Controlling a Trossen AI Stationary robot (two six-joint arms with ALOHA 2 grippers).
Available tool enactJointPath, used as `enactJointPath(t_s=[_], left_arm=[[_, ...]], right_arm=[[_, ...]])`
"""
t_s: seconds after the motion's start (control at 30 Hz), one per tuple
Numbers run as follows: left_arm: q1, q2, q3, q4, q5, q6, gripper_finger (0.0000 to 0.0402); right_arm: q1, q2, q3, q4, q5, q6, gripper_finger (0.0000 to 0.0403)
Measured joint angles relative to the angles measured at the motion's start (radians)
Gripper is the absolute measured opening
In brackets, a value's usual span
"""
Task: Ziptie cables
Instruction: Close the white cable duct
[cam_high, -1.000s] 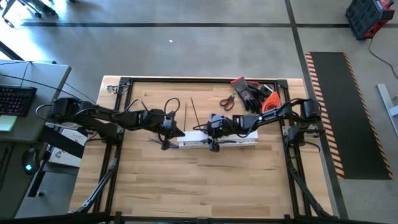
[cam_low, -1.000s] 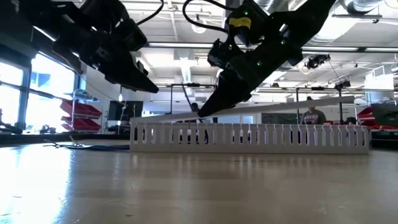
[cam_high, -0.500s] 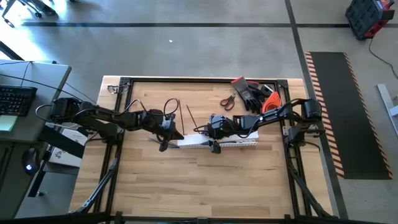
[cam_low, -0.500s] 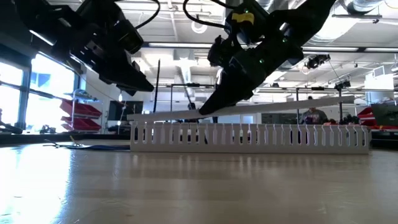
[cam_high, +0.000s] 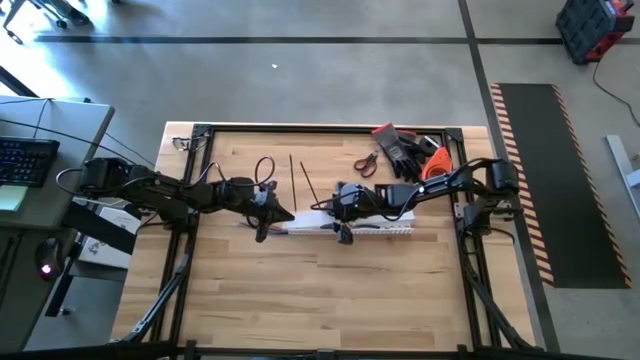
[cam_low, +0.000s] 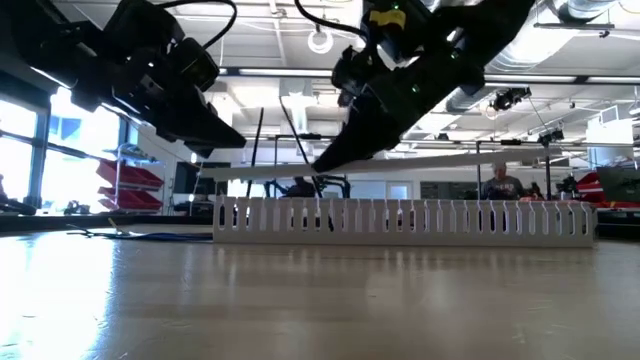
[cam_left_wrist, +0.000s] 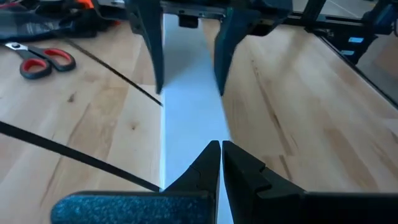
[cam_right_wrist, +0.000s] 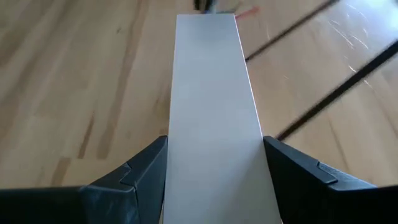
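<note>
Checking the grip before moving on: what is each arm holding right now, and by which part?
The right gripper holds the flat white strip across its width, near one end. The left gripper is shut, apparently holding nothing.

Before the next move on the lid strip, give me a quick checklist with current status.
1. Right gripper holding the white strip by its edges: ok.
2. Left gripper shut, at the strip's end: ok.
3. Strip raised off the slotted channel at the gripped end: ok.
4. Cables inside the channel: cannot tell how many.
5. Scissors away from both arms: ok.
</note>
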Motion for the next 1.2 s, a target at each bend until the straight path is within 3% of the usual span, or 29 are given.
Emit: enactJointPath(t_s=[0.37, 0.77, 1.2], left_arm=[[0.008, 0.011, 0.000, -0.008, 0.003, 0.001, 0.0000], [0.008, 0.154, 0.000, 0.109, -0.001, 0.009, 0.0000], [0.033, 0.094, 0.000, 0.087, -0.066, 0.007, 0.0000]], right_arm=[[-0.001, 0.015, 0.024, -0.086, 0.004, 0.007, 0.0211], [-0.002, 0.022, 0.024, -0.098, 0.002, 0.008, 0.0211], [-0.039, -0.003, 0.027, -0.108, 0.008, 0.064, 0.0211]])
